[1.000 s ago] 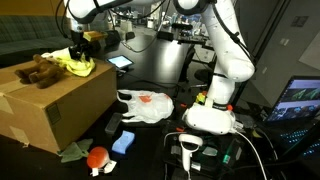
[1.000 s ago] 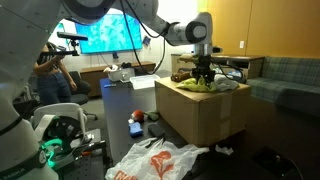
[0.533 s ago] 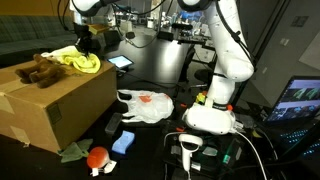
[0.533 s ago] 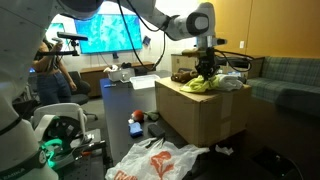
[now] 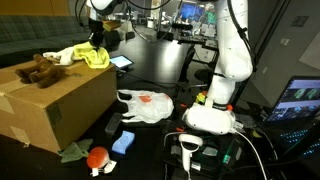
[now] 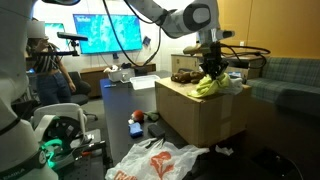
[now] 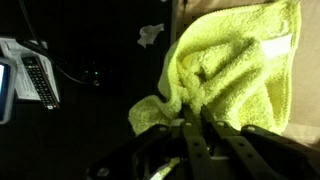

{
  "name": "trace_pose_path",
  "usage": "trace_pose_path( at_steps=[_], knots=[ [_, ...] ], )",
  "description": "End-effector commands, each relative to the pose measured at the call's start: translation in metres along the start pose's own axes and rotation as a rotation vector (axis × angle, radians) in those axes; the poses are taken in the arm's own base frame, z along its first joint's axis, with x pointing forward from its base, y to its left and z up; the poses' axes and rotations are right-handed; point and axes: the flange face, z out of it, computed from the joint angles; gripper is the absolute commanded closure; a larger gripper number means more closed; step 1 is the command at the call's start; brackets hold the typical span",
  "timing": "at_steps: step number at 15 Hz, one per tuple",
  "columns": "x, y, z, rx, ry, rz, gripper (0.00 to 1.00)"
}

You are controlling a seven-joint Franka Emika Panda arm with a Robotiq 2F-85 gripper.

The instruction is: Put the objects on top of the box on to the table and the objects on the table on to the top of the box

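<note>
Risen: pincer (image 7: pixel 195 128) with yellow towel (image 7: pixel 240 70) | tips hidden in it

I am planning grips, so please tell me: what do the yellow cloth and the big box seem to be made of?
The yellow cloth: probably terry fabric, matte; a fuzzy looped surface and soft folds show. The box: apparently cardboard, plain brown, matte, with flat stiff faces.
</note>
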Motion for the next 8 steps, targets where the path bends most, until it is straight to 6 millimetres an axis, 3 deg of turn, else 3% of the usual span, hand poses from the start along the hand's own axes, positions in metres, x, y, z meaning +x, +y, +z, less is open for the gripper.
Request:
trace_pose_path(
  at_steps=[1,8],
  knots=[
    [-0.046,0.036,0.0,0.001,0.032,0.121,0.97],
    [-0.13,0.121,0.033,0.068,-0.021,0.5,0.97]
  ],
)
